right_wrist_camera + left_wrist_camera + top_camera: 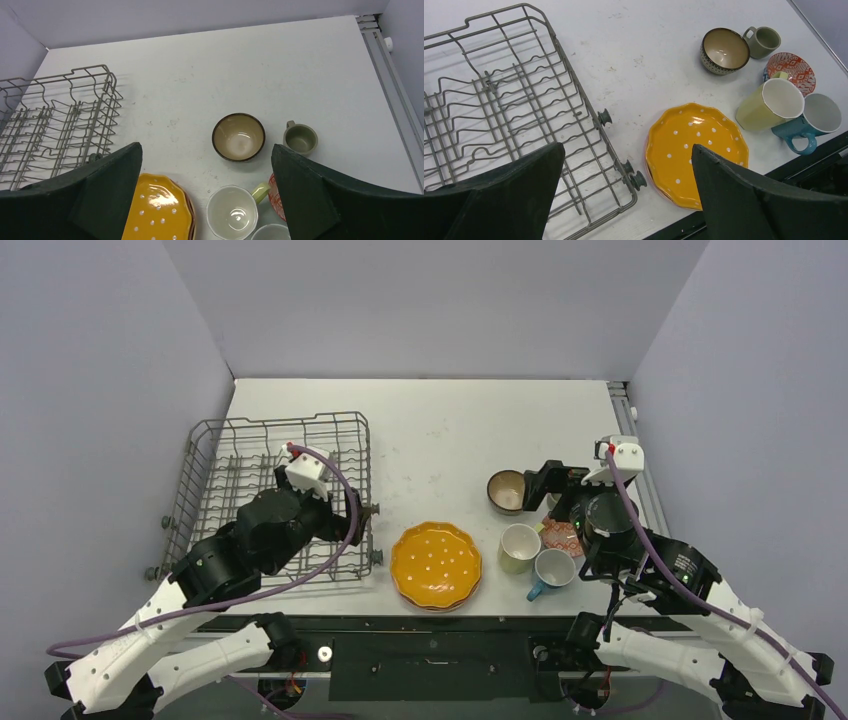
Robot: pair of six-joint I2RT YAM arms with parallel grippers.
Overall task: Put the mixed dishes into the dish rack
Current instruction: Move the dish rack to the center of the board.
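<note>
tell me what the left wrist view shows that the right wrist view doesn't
Only the left wrist view shows the blue mug with its side and handle.

Only the right wrist view shows the back wall meeting the far edge of the table.

Both show the rack, orange plate, brown bowl, grey mug and pale-yellow mug. Each also shows its own open pincer: left pincer, right pincer.

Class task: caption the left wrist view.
Open left gripper hovers at the rack; plate, bowl and mugs sit alongside.
</note>
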